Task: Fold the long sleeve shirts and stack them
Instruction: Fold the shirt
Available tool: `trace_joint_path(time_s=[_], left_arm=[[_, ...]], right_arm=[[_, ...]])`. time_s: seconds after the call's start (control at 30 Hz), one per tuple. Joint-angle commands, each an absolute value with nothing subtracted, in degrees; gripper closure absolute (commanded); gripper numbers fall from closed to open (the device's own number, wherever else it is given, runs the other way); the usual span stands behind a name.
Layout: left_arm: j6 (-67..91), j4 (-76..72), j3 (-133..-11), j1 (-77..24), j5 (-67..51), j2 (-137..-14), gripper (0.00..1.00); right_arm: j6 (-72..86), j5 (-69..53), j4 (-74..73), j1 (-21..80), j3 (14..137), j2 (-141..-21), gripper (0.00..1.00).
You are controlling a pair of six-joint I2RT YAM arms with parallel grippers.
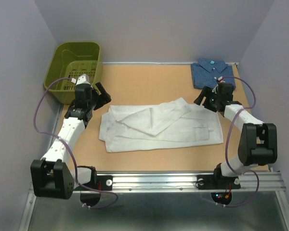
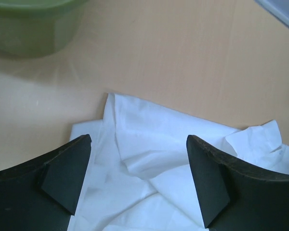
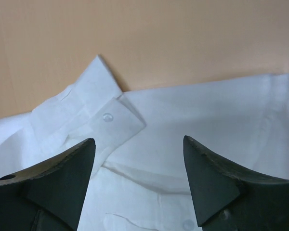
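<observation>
Overhead: the white shirt (image 1: pixel 161 126) lies rumpled at centre, the blue shirt (image 1: pixel 212 73) folded in the far right corner, a green basket (image 1: pixel 77 67) far left. Left wrist: the left gripper (image 2: pixel 138 140) gapes empty over the white shirt's edge, table (image 2: pixel 183 57) beyond. Right wrist: the right gripper (image 3: pixel 138 140) gapes empty above a button (image 3: pixel 107 117).

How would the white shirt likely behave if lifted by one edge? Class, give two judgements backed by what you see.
Probably floppy: the white shirt lies in soft creases and loose overlapping layers. Likely light, since its cloth looks thin. A pinch may lift only the top layer.
</observation>
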State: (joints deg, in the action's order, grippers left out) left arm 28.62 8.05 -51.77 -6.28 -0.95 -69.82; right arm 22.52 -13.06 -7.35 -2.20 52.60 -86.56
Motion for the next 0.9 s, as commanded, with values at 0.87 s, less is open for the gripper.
trace_joint_path(time_s=[0.87], left_arm=[[16.44, -2.81, -41.22, -6.24, 3.52, -56.43, 0.01]], right_arm=[[9.32, -26.53, -0.53, 6.06, 62.75, -105.82, 0.36]])
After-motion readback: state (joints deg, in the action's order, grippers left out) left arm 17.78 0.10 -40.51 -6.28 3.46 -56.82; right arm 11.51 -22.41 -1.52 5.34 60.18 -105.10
